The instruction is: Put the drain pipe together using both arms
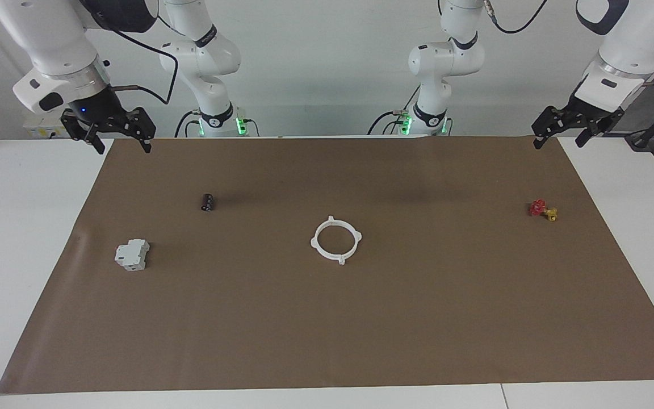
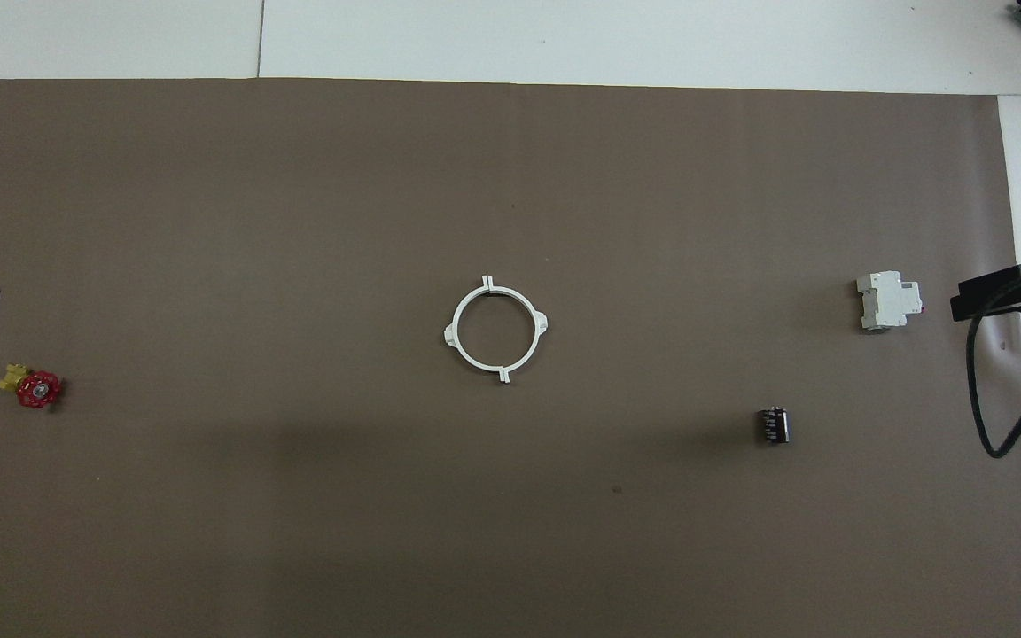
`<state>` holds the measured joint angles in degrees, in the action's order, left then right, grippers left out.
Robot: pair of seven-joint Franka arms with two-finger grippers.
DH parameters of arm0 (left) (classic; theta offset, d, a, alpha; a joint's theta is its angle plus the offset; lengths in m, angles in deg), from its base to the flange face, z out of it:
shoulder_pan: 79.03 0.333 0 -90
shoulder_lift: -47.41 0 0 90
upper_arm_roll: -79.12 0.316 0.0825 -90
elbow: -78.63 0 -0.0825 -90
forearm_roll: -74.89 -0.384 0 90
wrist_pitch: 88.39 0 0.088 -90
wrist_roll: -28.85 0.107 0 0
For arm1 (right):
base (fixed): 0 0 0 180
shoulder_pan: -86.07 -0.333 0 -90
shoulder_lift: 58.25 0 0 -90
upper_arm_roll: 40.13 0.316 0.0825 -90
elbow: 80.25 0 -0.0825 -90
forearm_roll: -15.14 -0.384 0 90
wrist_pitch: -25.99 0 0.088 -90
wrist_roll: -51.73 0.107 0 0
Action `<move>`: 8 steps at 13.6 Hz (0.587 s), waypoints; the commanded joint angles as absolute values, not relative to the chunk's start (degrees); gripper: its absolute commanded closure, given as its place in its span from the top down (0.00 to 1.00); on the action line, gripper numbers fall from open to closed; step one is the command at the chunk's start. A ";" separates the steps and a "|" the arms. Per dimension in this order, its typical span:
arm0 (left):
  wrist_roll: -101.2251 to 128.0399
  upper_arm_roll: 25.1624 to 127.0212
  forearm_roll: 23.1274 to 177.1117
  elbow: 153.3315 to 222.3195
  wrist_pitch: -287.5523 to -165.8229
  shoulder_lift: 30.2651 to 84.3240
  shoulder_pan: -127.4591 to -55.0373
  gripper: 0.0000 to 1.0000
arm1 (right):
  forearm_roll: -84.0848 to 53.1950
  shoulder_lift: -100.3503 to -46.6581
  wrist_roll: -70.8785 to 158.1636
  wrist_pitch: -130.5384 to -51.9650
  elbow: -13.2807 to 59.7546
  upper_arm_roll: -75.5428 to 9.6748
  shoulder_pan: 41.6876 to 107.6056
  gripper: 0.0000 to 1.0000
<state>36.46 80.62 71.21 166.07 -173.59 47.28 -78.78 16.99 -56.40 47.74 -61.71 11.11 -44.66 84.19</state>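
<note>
while raised over the mat's (image 1: 418,318) corners, left gripper (image 1: 561,135) and right gripper (image 1: 122,140) spread wide, empty; white plastic ring mid-mat.

Two white jointed arms with dark grey joint caps, black cables, green base lights; each hand is black.
</note>
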 commanded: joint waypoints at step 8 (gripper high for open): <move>32.10 81.05 70.41 171.70 -179.27 44.60 -80.53 1.00 | 16.46 -55.79 48.13 -61.63 11.24 -44.35 84.67 1.00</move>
